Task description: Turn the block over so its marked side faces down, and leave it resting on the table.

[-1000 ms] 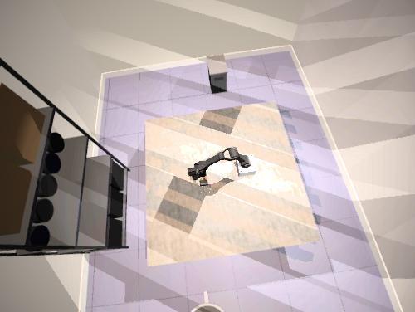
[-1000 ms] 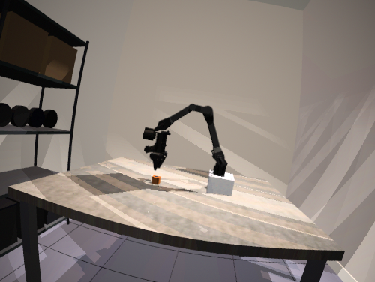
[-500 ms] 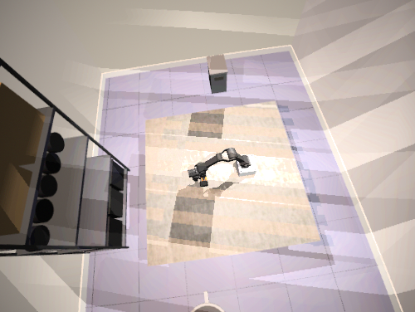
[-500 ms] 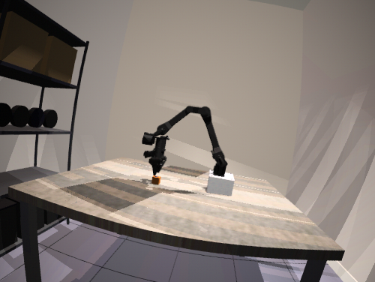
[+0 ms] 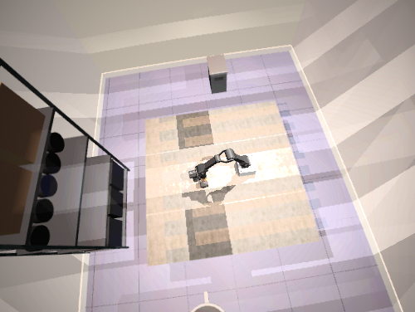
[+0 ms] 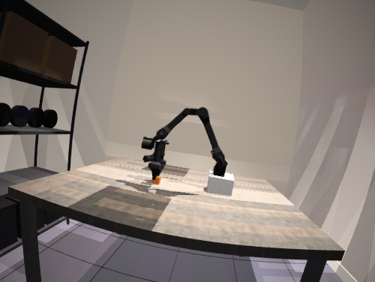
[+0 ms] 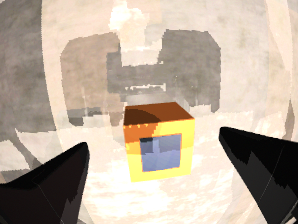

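The orange-yellow block (image 5: 204, 180) (image 6: 157, 181) (image 7: 159, 142) sits on the table (image 5: 266, 216) (image 6: 240, 229). In the wrist view its marked side, a blue-grey square (image 7: 161, 154) with a yellow border, faces up toward the camera, and a darker orange side shows beyond it. My gripper (image 6: 155, 178) (image 7: 157, 141) is open and empty, pointing down low at the block. In the wrist view one fingertip is on each side of the block, with gaps between. The finger tips partly cover the block in the exterior view. The block's underside is hidden.
The arm's white base (image 5: 246, 169) (image 6: 220, 184) stands on the table, to the right of the block in the top and exterior views. A shelf rack (image 5: 82, 195) (image 6: 73, 133) with boxes and dark round items stands off the table at the left.
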Controlling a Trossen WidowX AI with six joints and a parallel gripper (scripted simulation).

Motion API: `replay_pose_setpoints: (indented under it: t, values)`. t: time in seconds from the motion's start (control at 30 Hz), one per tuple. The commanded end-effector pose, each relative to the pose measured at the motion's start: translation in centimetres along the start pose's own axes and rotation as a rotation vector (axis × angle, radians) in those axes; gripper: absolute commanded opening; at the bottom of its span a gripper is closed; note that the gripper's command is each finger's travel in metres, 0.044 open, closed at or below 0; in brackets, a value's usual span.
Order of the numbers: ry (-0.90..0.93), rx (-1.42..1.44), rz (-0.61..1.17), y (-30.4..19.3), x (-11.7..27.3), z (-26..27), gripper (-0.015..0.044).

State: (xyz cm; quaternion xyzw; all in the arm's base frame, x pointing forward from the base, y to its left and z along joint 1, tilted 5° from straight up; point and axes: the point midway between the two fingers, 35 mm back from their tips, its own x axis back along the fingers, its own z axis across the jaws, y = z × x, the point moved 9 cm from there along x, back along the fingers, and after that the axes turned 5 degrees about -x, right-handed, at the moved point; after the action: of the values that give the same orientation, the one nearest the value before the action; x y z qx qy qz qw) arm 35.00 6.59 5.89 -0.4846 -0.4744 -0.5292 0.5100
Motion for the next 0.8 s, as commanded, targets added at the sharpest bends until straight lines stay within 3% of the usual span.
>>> replay_pose_setpoints:
  t: [0.0,0.33,0.77]
  values:
    - [0.000,-0.005,0.015,-0.26,-0.79,-0.05,0.0440]
    - [0.000,-0.005,0.015,-0.26,-0.79,-0.05,0.0177]
    - [0.000,-0.005,0.015,-0.26,-0.79,-0.05,0.0091]
